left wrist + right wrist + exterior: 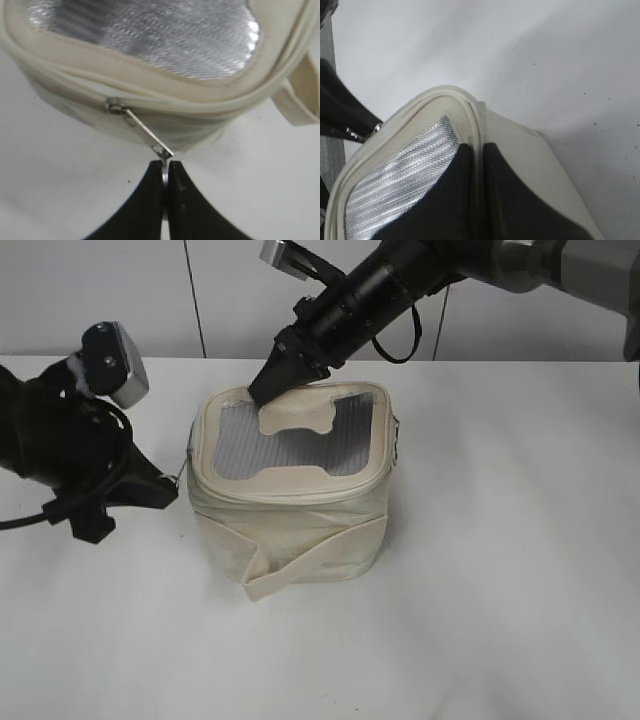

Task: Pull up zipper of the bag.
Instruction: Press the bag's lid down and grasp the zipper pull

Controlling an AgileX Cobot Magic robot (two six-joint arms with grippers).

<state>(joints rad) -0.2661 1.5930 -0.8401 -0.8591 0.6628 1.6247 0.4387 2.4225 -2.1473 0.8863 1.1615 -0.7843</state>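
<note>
The cream boxy bag (290, 510) stands mid-table, with a grey mesh lid panel (290, 440) and a loose strap band (310, 565). The zipper track runs round the lid rim (165, 107). Its silver slider (115, 106) sits on the bag's left side, with the pull tab (147, 132) stretched out from it. My left gripper (165, 167) (165, 485) is shut on the silver ring-shaped pull, left of the bag. My right gripper (479, 150) is shut on the lid's rim at the far left corner (268, 390).
The bag stands on a white table (500, 570) that runs out on all sides. A pale wall (120, 290) stands behind. The right arm (400, 280) reaches in from the upper right, above the bag.
</note>
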